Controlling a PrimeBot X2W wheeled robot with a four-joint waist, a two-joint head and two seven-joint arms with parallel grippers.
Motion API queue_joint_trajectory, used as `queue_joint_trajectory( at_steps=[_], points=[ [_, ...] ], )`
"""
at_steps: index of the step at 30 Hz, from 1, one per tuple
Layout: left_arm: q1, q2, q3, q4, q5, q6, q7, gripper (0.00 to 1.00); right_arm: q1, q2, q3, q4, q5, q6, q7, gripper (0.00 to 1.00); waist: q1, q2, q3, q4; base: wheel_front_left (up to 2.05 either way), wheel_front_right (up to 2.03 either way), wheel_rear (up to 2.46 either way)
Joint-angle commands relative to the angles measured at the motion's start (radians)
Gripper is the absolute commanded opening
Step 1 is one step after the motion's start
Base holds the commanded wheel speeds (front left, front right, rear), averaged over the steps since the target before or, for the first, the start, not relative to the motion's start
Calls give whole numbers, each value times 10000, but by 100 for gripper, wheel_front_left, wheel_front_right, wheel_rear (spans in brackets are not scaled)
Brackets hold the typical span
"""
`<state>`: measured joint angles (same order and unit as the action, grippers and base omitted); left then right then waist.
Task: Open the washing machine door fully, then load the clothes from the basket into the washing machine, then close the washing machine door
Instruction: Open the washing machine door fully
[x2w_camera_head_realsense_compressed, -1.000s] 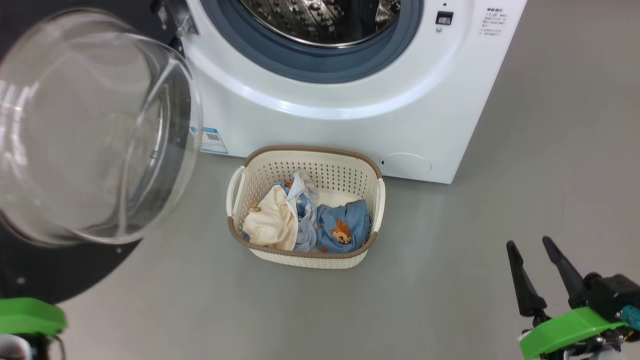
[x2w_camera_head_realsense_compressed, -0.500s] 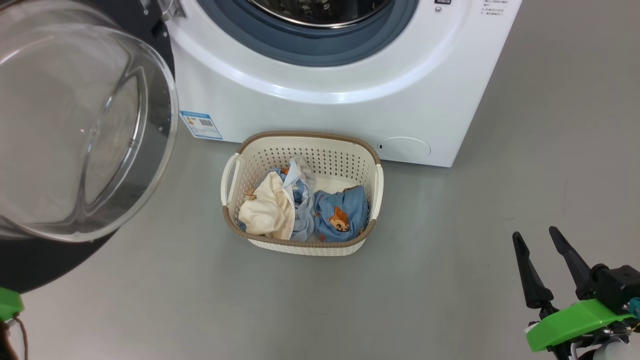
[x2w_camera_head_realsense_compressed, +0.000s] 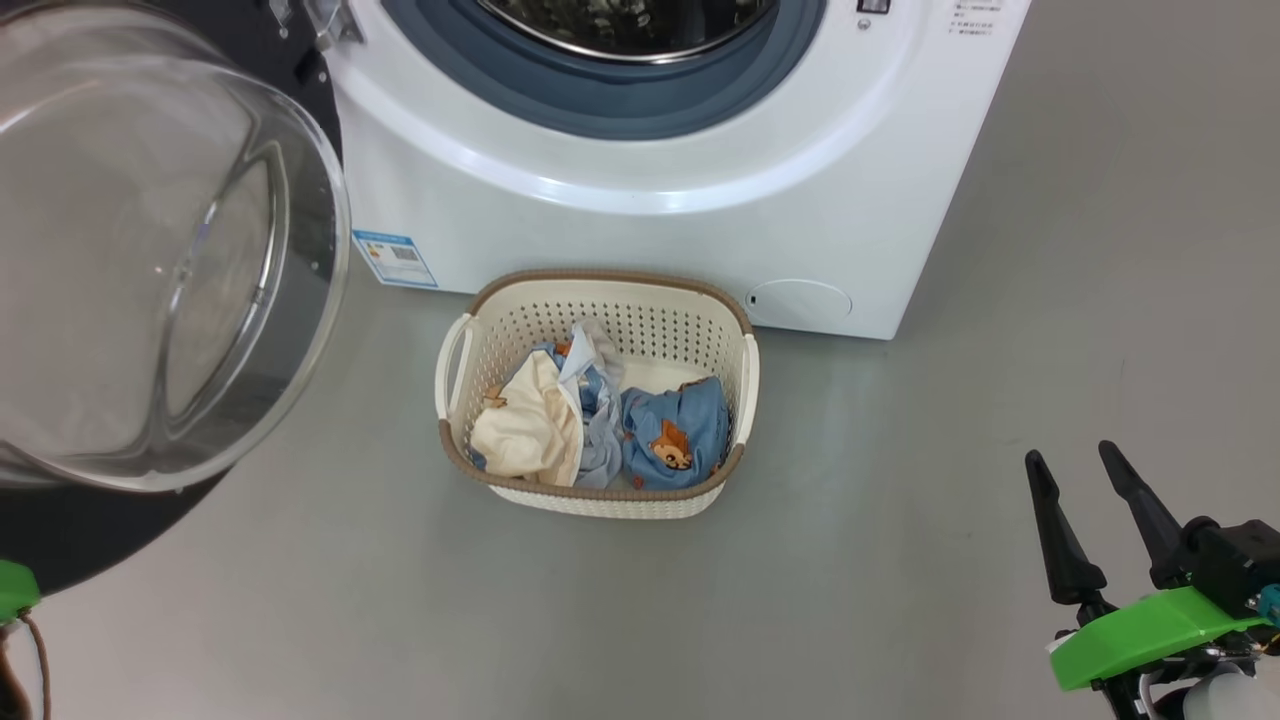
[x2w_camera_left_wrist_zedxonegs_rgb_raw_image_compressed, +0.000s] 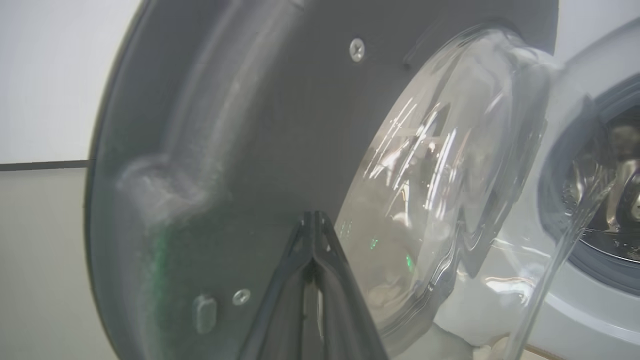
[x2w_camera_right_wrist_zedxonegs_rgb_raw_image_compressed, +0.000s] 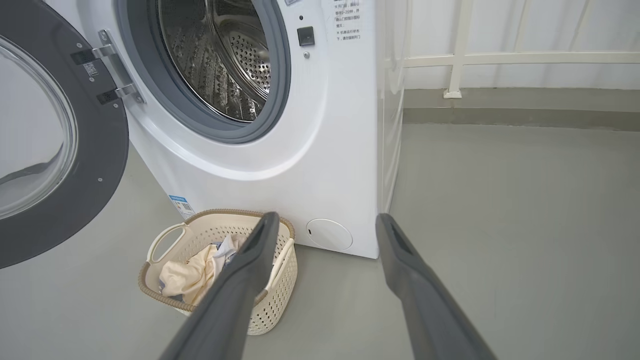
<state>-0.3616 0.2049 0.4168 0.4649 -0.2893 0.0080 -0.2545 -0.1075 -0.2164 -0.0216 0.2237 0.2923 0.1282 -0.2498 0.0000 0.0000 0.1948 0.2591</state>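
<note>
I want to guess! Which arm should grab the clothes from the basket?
Probably right. The right pincer is open and free, facing the basket; the left pincer is shut by the washing machine door.

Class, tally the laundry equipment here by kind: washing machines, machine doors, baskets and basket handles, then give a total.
White front-loading washing machine: 1
Round black-rimmed glass door: 1
Cream perforated plastic basket: 1
White side handles on the basket: 2
Total: 5

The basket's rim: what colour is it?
Brown, woven-look; the basket rim shows best in the head view.
</note>
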Motion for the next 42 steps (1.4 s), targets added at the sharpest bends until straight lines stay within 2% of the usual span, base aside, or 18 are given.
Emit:
queue_joint_trajectory(
  at_steps=[1,7,12,17,22,23,24,25,34,42],
  points=[
    [85,423,313,-489,314,-77,-72,0,-117,-6,97,-204,43,25,-120,100,0,0,-141,-13,0,0,0],
    [381,-8,308,-1484,751,-438,-72,0,43,105,63,-252,10,25,-120,100,0,0,-360,-100,0,0,0],
    [718,-359,-105,-2445,1118,-730,-72,0,121,195,88,-286,-29,25,-120,100,0,0,-557,-252,0,0,0],
    [1147,-879,-497,-3263,1158,-892,-72,0,208,318,34,-320,-41,25,-120,100,0,0,-714,-457,0,0,0],
    [1528,-1069,-821,-3594,1133,-1024,-72,0,242,399,68,-340,-53,25,-120,100,0,0,-773,-675,0,0,0],
    [1609,-1103,-918,-3660,1134,-1055,-72,7,240,411,77,-359,-63,25,-120,100,0,0,-768,-735,0,0,0],
    [1702,-1122,-1037,-3729,1195,-1082,-72,42,233,425,86,-383,-74,25,-120,100,0,0,-765,-800,0,0,0],
    [1794,-1150,-1162,-3780,1215,-1115,-72,100,229,443,80,-408,-83,25,-120,100,0,0,-767,-862,0,0,0],
    [2608,-1414,-1810,-3728,1004,-1222,-72,100,281,520,128,-737,-353,25,-120,100,0,0,-930,-1583,0,0,0],
    [3428,-1499,-2000,-3760,823,-1253,-72,100,376,739,256,-1243,-667,25,-120,100,0,0,-1189,-2255,0,0,0]
  ],
)
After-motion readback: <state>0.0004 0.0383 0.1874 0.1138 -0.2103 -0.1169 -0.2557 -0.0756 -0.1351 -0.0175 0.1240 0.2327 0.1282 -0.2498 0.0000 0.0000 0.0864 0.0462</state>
